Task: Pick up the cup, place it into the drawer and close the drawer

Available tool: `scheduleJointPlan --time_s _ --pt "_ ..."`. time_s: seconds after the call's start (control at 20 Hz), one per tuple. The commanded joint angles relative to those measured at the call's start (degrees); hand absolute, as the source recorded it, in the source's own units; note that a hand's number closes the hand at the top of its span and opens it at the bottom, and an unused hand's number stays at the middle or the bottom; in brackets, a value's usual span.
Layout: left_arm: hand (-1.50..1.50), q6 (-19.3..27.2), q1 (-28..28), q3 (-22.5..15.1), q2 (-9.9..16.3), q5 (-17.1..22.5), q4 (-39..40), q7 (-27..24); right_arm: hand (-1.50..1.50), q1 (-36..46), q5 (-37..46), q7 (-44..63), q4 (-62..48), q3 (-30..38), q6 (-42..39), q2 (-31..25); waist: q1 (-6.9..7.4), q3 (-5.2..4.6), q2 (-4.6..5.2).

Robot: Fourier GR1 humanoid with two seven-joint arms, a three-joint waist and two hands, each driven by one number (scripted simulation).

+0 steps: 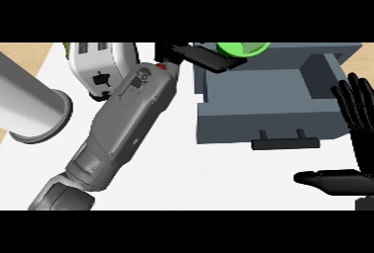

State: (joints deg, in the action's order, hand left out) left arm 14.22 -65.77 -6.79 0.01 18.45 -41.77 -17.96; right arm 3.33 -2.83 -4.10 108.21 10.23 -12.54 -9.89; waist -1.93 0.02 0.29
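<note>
— Left hand (207, 57) first: where is it, and what is it doing?

— Up at the top of the head view, at the end of one grey forearm (124, 123) that runs diagonally from the lower left. Its black fingers are curled against the green cup (243, 48), so it is gripping the cup right at the back left corner of the open drawer (277, 126).

— Is the cup inside the drawer?

— I cannot tell. Only part of it shows, cut by the picture's upper limit, above the drawer's rear wall and the grey cabinet behind it.

— And the other hand?

— One right hand (350, 163) shows at the right edge, fingers straight and pointing up, thumb out to the left. It holds nothing and rests just beside the drawer's right wall, overlapping that corner.

— How much room is there around the drawer?

— Its inside is a bare grey floor with walls on all four sides. The front panel carries one dark handle (286, 143) on two short posts, facing the viewer. In front of it the white counter (219, 178) lies open down to the lower edge.

— What else is on the counter?

— One white toaster-like appliance (99, 66) at the upper left, partly behind the forearm, and one large grey cylinder (29, 106) standing at the left edge, its flared base toward the arm. A strip of wood (25, 54) shows past the counter's upper left corner.
</note>
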Motion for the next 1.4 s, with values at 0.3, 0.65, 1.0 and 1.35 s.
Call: scheduleJointPlan --time_s 0.3,0.65,1.0,1.35 --pt "1.5 4.3 -5.8 -10.4 0.0 10.3 12.9 -4.5 -1.5 5.8 -1.2 3.3 -1.5 0.8 -0.5 -1.9 -1.49 0.01 0.43" --pt "1.5 7.8 -7.9 -17.9 0.0 12.4 17.7 -0.7 -1.5 2.2 -2.8 -0.3 -1.8 2.4 -3.2 -2.9 -2.28 0.06 0.52" --pt "-1.5 8.8 -8.0 -26.8 0.0 14.1 17.6 3.7 -1.5 4.1 0.2 0.8 -1.4 -0.7 -1.0 -0.8 -2.83 0.05 0.65" --pt "-1.5 14.0 -7.2 -32.7 0.0 14.9 17.0 3.5 -1.5 5.2 -0.3 1.3 -2.2 -0.5 -0.9 -0.8 -3.28 0.05 0.95"
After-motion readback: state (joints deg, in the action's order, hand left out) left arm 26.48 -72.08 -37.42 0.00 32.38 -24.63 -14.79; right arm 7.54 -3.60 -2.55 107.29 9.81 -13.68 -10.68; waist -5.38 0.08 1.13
